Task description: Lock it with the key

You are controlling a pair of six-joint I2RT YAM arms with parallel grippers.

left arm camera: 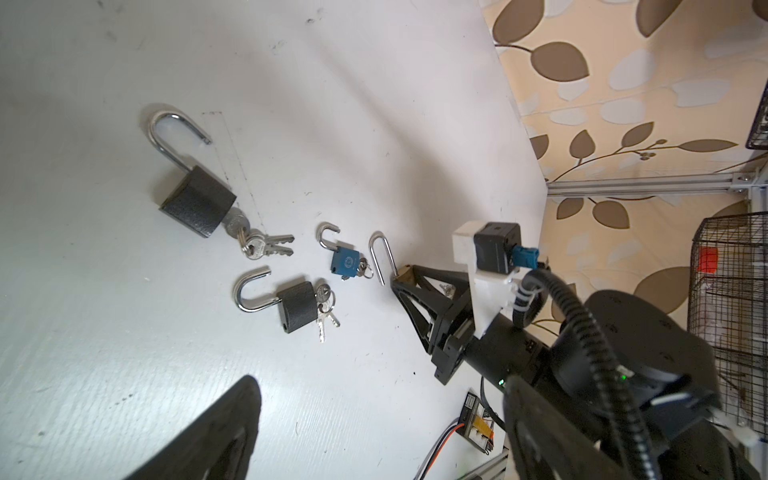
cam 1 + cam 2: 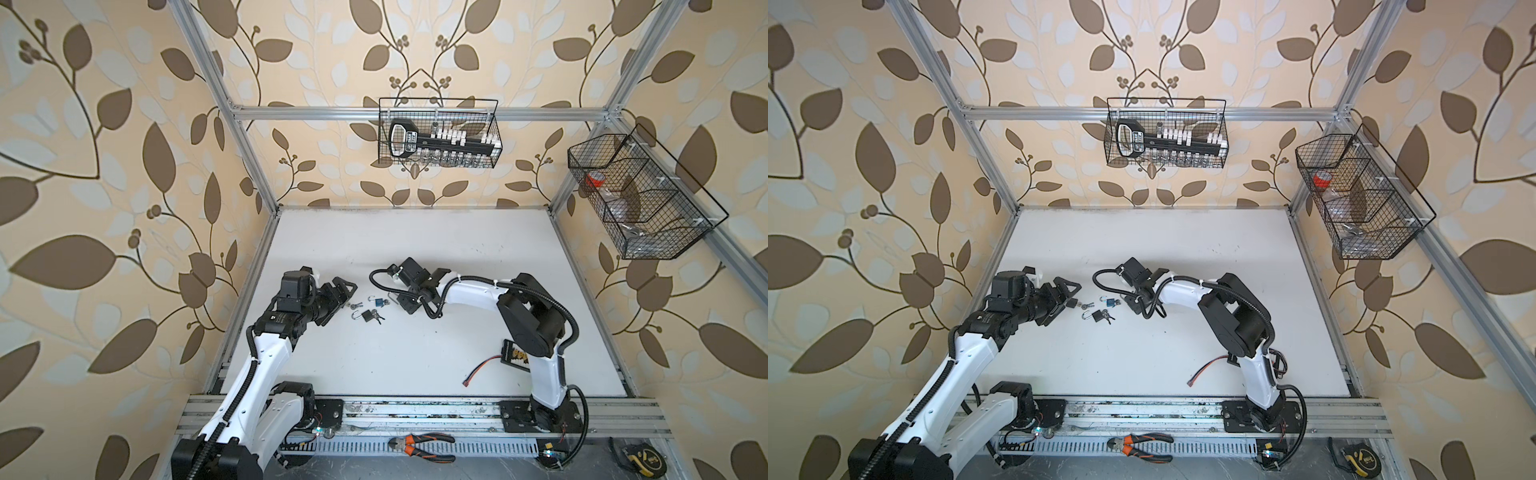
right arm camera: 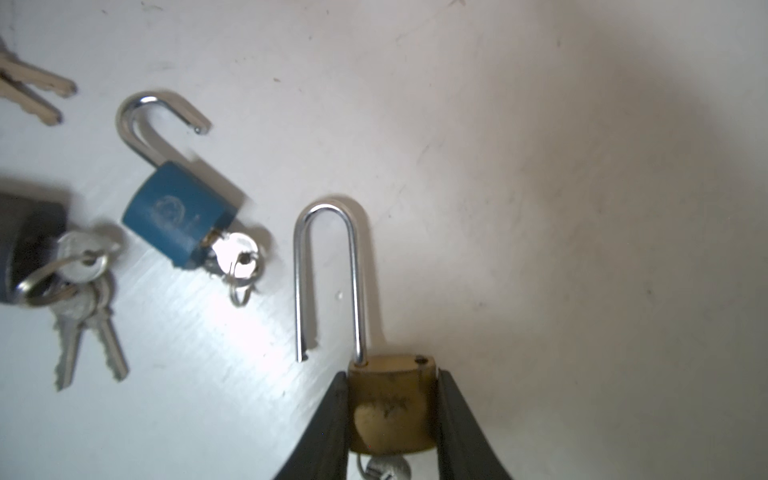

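Several padlocks lie with their shackles open on the white table [image 2: 415, 249]. My right gripper [image 3: 392, 382] is shut on the brass padlock [image 3: 392, 409], one finger pressed to each side of its body; its long shackle [image 3: 326, 282] points away, free end out of the body. A key [image 3: 388, 467] sticks out of its underside between the fingers. The blue padlock [image 3: 178, 214] with its key lies just beside it. My left gripper [image 1: 380, 395] is open and holds nothing, next to the large black padlock [image 1: 197, 205]. A smaller black padlock [image 1: 297, 305] has keys on a ring.
A small black board with a red wire [image 2: 515, 357] lies by the right arm's base. Orange-handled pliers [image 2: 424, 446] and a tape measure [image 2: 642, 459] rest on the front rail. Wire baskets hang on the back wall [image 2: 438, 133] and on the right frame [image 2: 640, 195].
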